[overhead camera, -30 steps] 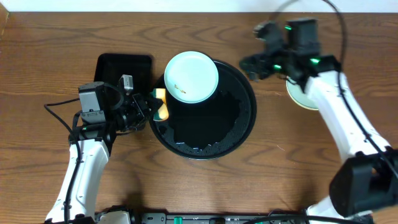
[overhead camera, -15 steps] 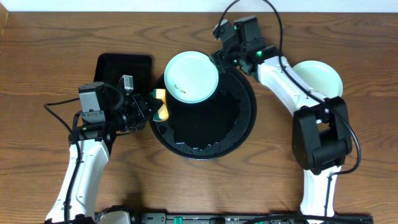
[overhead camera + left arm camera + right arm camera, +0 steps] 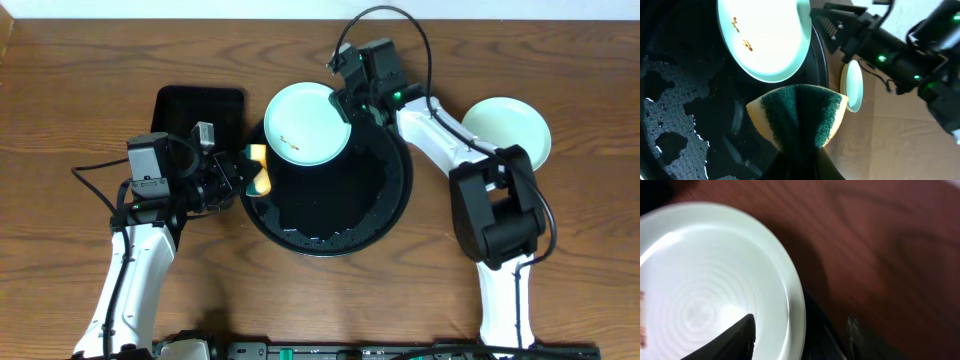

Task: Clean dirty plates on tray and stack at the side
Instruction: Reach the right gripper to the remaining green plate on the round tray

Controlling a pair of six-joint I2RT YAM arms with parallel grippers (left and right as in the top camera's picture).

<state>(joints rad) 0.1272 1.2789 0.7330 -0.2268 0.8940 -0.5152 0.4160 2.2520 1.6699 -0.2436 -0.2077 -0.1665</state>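
Seen from above, a brown wood-grain counter (image 3: 90, 60) carries two black trays. A small rectangular tray (image 3: 200, 105) is at the left, and a large round tray (image 3: 370, 200), glossy and wet, is in the middle. Two plates show. An aqua plate (image 3: 308, 122) with thin brown streaks lies on the round tray's upper left, overlapping its rim. A second plate (image 3: 507, 135), pale mint, sits on the counter well to the right. The left tool (image 3: 240, 172) is clenched on a yellow-and-green sponge (image 3: 260, 172) at the round tray's left edge. The right tool (image 3: 347, 100) is at the aqua plate's right edge.

From the left wrist, the sponge (image 3: 797, 112) is folded and pinched in the left tool (image 3: 797, 157), above the round tray (image 3: 685, 115) and near the aqua plate (image 3: 765, 40). The right tool (image 3: 840, 30) is just beside that plate.

The right wrist view is blurred. The right tool (image 3: 800, 321) has its jaws apart, straddling the aqua plate's (image 3: 710, 290) rim and not clamped on it.
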